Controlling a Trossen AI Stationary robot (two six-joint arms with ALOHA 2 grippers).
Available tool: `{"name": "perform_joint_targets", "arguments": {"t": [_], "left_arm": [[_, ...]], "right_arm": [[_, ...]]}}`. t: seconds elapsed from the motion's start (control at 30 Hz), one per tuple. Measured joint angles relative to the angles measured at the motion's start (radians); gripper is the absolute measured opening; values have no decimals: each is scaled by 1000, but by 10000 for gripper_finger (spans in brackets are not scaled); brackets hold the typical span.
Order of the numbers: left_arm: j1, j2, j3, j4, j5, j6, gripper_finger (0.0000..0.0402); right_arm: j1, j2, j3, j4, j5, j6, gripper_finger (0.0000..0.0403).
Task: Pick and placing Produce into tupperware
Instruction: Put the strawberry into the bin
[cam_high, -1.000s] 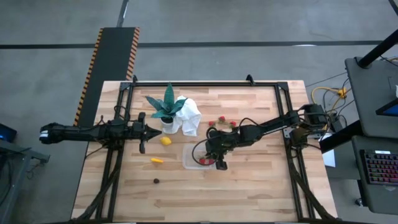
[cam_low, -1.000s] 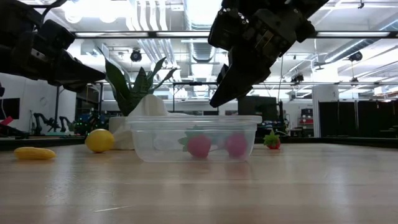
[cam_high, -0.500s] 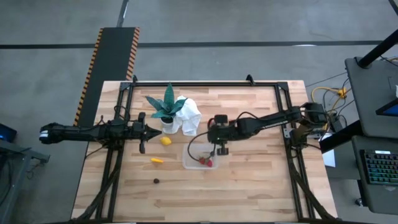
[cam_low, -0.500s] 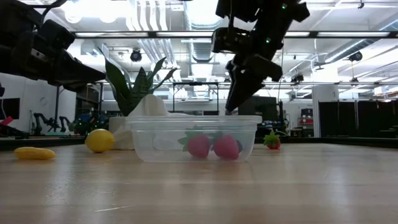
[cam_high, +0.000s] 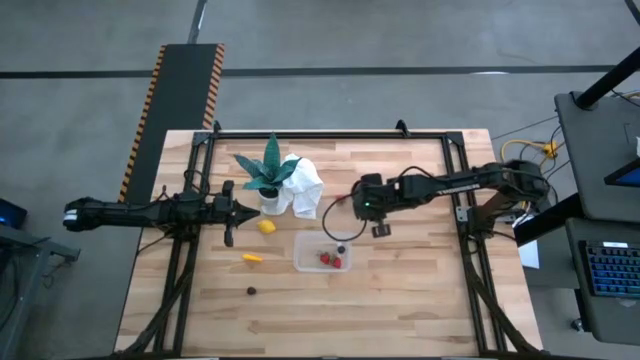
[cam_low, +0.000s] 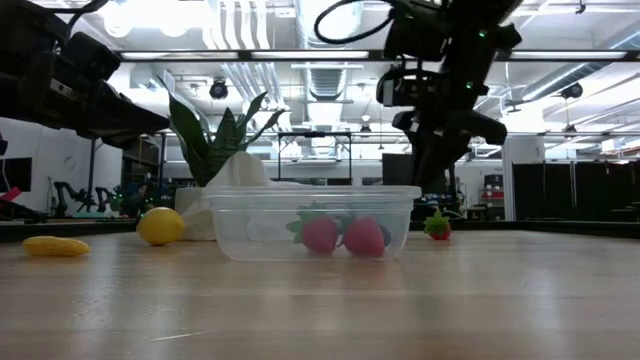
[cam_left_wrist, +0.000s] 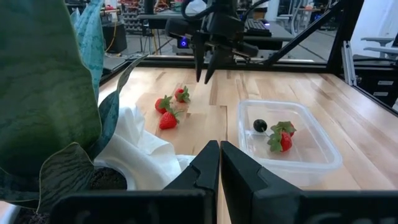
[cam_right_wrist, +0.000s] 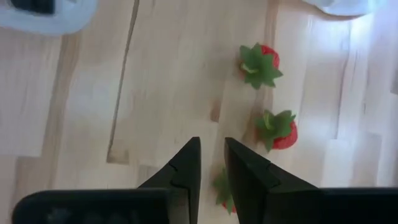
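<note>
Since a second ago the right tool (cam_high: 378, 229) has left the tupperware (cam_high: 309, 259), narrowly parted and empty, hovering over three loose strawberries (cam_right_wrist: 261, 64) on the worktop (cam_high: 420, 300). Two strawberries (cam_low: 342, 236) sit inside; the left tool (cam_left_wrist: 219, 163) waits clenched.

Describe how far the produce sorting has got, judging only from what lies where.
Done: two strawberries lie in the tupperware. In hand: nothing; the right end effector hovers empty by three loose strawberries. Left: those, the lemon, the yellow-orange piece and a dark berry. The left end effector waits shut.
</note>
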Motion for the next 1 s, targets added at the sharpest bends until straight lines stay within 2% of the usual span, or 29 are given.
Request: {"name": "perform_joint_targets", "arguments": {"t": [0.23,0.5,1.0], "left_arm": [[0,1,0,0,0,0,0],[0,1,0,1,0,1,0],[0,1,0,1,0,1,0]], "right_arm": [[-19,-53,-102,83,9,-39,92],[-53,-23,-175,188,44,-86,113],[-75,-11,-188,207,18,-98,94]]}}
